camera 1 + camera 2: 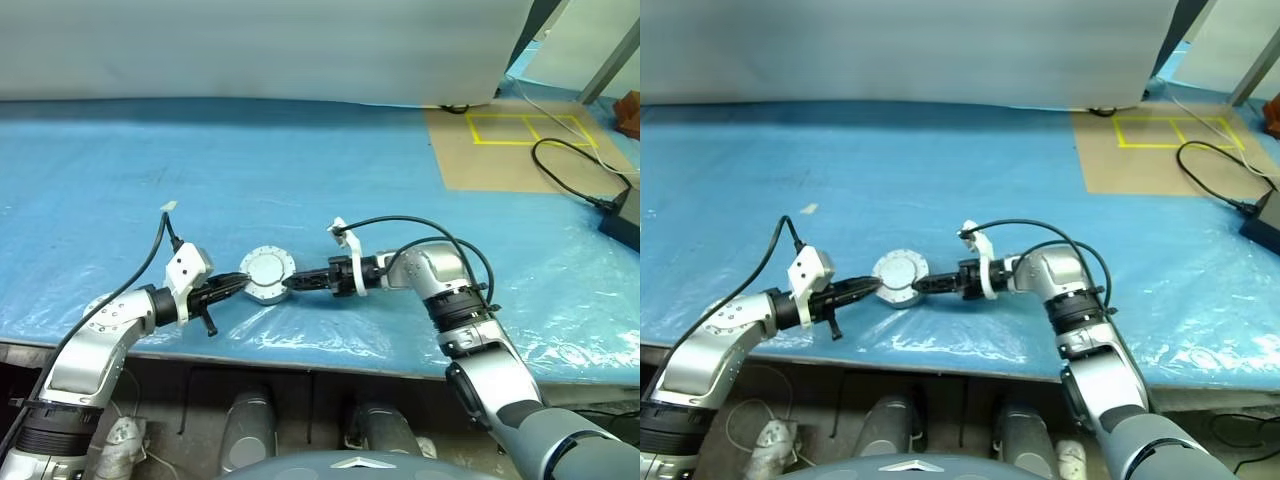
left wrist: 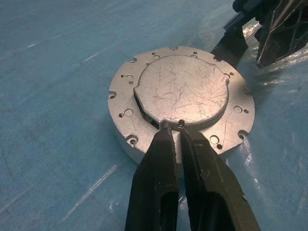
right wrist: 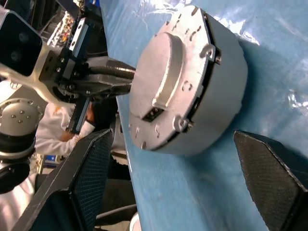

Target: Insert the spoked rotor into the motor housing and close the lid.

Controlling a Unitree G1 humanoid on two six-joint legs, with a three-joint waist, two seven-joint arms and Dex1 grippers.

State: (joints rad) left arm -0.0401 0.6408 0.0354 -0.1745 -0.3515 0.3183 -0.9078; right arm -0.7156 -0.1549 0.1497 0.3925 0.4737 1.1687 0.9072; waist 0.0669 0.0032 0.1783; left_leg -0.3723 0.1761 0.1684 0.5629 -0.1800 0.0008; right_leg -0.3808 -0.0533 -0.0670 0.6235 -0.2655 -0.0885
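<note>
From the head camera, the motor housing (image 1: 268, 275) is sitting flat on the blue plastic sheet (image 1: 300, 170) near the front edge of the table, with its lid (image 1: 267, 268) lying closed on top. The left gripper (image 1: 240, 283) is reaching in from the left, its tip meeting the housing's rim. The right gripper (image 1: 293, 283) is pointing in from the opposite side, just beside the housing. Farther back on the right, a brown board (image 1: 520, 150) with yellow tape lines is lying on the sheet, and a black cable (image 1: 570, 170) is trailing across it.

In the left wrist camera, the left gripper's two fingers (image 2: 159, 192) are pressing together, jaws closed, with the tips resting on the top face of the housing at the edge of the scratched raised lid (image 2: 185, 94); they are probably pinching nothing.

In the right wrist camera, the right gripper's fingers (image 3: 79, 183) are standing wide apart, one on either side of the housing (image 3: 192, 82), not touching it. The left gripper (image 3: 118, 77) is showing behind it.
</note>
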